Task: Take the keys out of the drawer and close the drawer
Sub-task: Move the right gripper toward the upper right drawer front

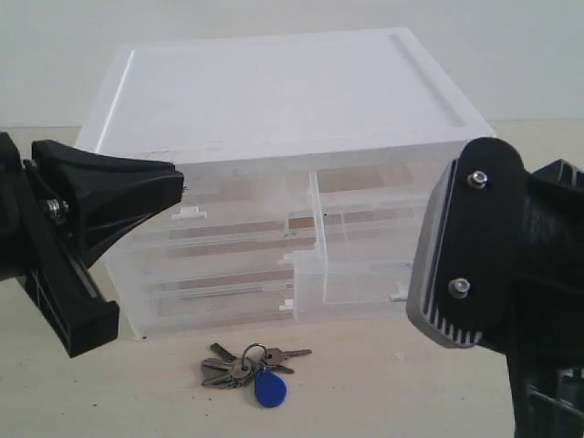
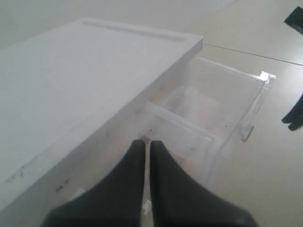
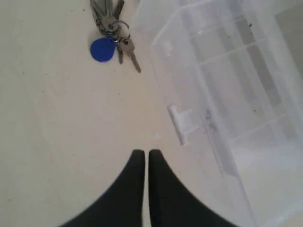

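Note:
The keys (image 1: 248, 367), grey metal with a blue fob, lie on the table in front of the cabinet, and they show in the right wrist view too as keys (image 3: 111, 33). The translucent drawer (image 1: 360, 255) on the cabinet's right side stands pulled out, with nothing inside it; its white tab handle (image 3: 179, 124) faces my right gripper. That right gripper (image 3: 142, 153) is shut with nothing in it, hovering over the table just in front of the handle. Beside the cabinet's upper left front, my left gripper (image 2: 144, 144) is shut and holds nothing, to the left of the pulled-out drawer (image 2: 222, 113).
The white cabinet (image 1: 274, 91) with a flat lid holds further translucent drawers (image 1: 228, 274) on its left, pushed in. Bare beige table (image 1: 383, 392) surrounds the keys. My right arm's housing (image 1: 474, 255) blocks the drawer's right end in the exterior view.

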